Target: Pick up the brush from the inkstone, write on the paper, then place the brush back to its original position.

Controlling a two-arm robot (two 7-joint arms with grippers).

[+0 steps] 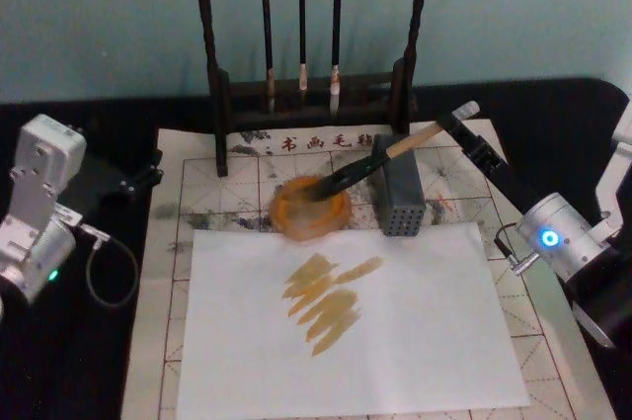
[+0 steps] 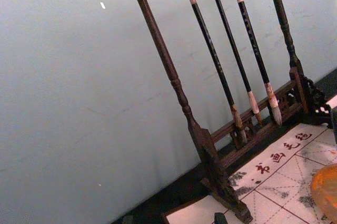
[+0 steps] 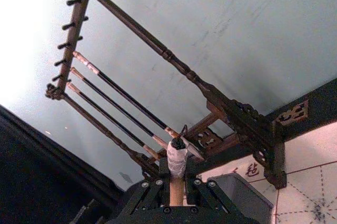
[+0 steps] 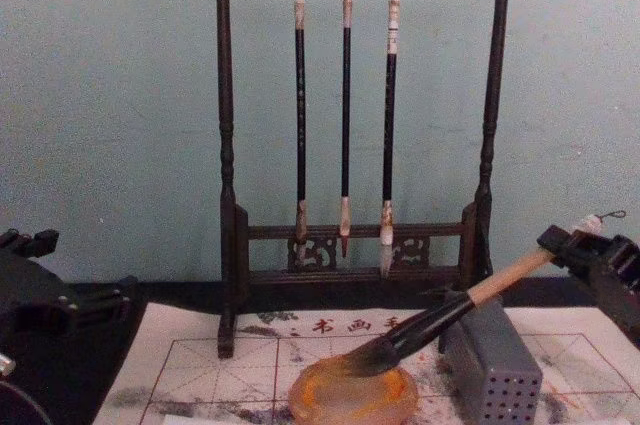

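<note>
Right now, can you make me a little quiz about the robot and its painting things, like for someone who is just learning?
1. True or false: the brush's bristles rest in the inkstone.
2. How many thin brushes hang on the rack?
3. Pick one: the brush handle is gripped by A) the left tool, parked beside the paper's left edge, or B) the right tool, near the paper's far right corner.

Key: 1 true. 2 three. 3 B, the right tool is shut on the handle's top end.
</note>
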